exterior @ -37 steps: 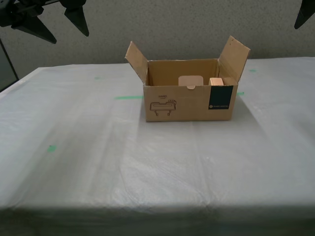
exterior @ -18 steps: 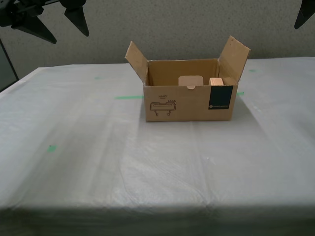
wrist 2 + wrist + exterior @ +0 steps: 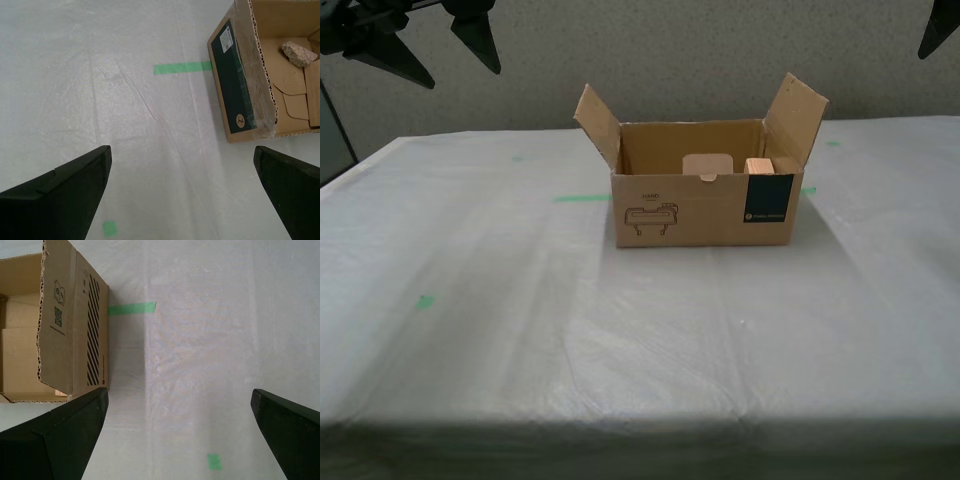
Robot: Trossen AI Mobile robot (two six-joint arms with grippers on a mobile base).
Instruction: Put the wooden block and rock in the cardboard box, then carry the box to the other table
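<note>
The cardboard box (image 3: 705, 205) stands open, flaps up, on the other table (image 3: 520, 330), a white cloth with green tape marks. The second wrist view looks into the box (image 3: 250, 75): the rock (image 3: 299, 53) lies on its floor, and a pale slab that looks like the wooden block (image 3: 314, 95) is at the frame edge. A pinkish-tan lump (image 3: 760, 166) shows over the front wall; I cannot tell which of the two it is. My first gripper (image 3: 460, 75) (image 3: 178, 391) hangs open and empty, high at the exterior view's left. My second gripper (image 3: 181, 148) is open and empty; only one finger (image 3: 938, 28) shows at the exterior view's upper right.
Green tape strips (image 3: 582, 198) (image 3: 182, 67) (image 3: 132, 308) lie beside the box, and small green squares (image 3: 424, 301) (image 3: 214, 461) mark the cloth. The table's front edge (image 3: 640, 428) runs across the bottom of the exterior view. A speckled wall (image 3: 670, 50) stands behind.
</note>
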